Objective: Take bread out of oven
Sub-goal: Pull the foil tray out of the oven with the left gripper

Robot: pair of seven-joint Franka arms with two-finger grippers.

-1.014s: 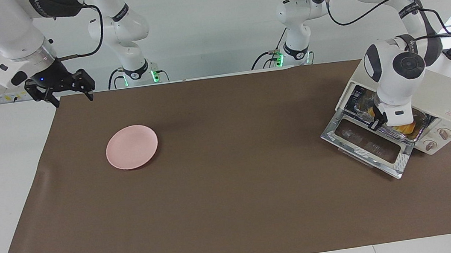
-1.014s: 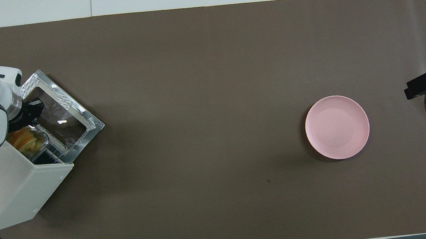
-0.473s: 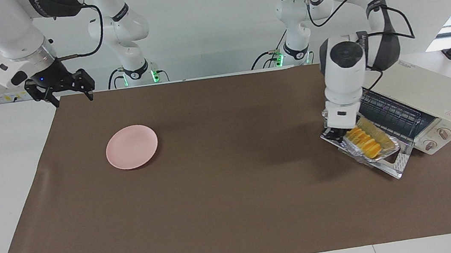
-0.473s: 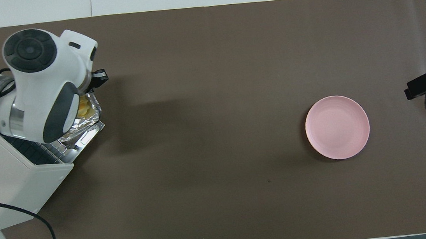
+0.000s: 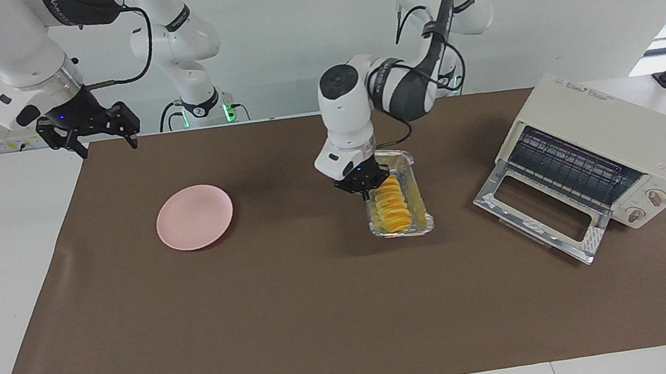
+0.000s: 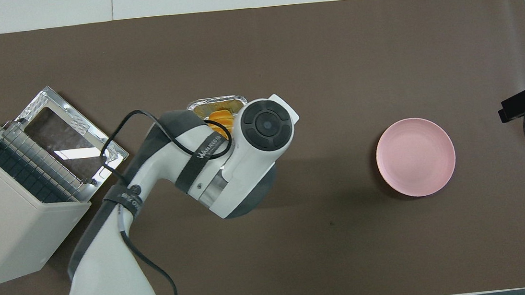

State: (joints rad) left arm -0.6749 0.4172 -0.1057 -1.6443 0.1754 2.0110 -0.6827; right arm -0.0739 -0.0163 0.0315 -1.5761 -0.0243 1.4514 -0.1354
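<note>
One second back my left gripper [image 5: 364,193] was inside the oven [image 5: 605,150]; now its fingers pinch the tray [image 5: 420,194] rim, bread [image 5: 391,204] just beneath them, clear of the oven, over mid-table.

Open brown mat lies between the foil tray [image 5: 414,202] and the pink plate [image 5: 194,217], passable to a tool. Toward the left arm's end of the table, the oven [image 5: 613,143] with its dropped door [image 5: 540,219] blocks passage. The left arm [image 6: 183,174] overhangs the tray.
</note>
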